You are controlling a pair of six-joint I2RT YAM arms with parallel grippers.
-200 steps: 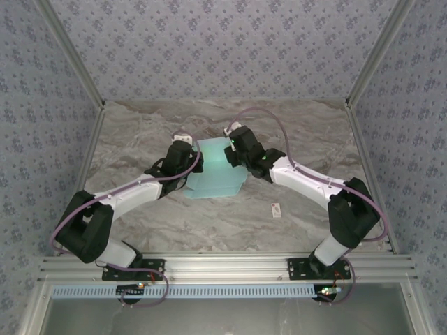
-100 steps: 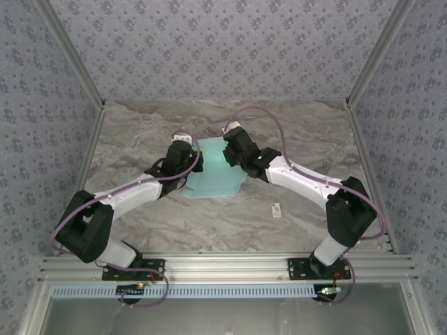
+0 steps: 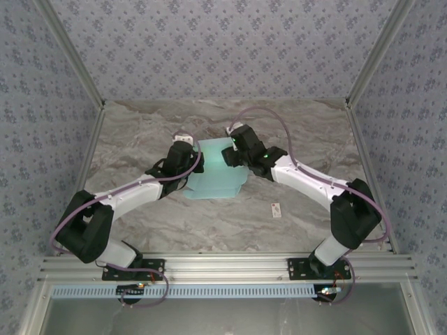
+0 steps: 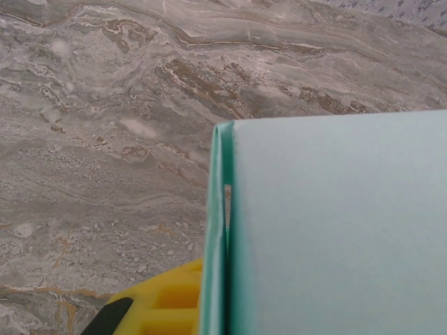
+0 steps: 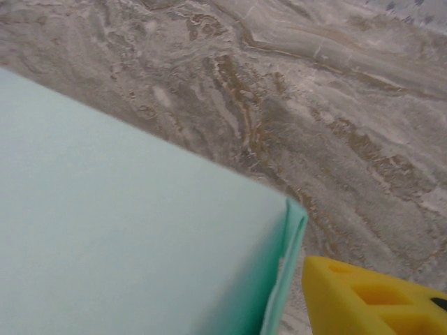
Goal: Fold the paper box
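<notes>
Turquoise paper box, lengthwise near-to-far

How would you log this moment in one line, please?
paper box: on table | left gripper: shut on it | right gripper: beside it

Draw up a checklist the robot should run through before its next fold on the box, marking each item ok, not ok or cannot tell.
1. Box lies on table between the arms: ok.
2. Left gripper shut at box's left edge: ok.
3. Left edge layers pressed flat: not ok, a slit gapes.
4. Right gripper gripping box: cannot tell; its finger sits just beside the right edge.
5. Tag lies apart from box: ok.
</notes>
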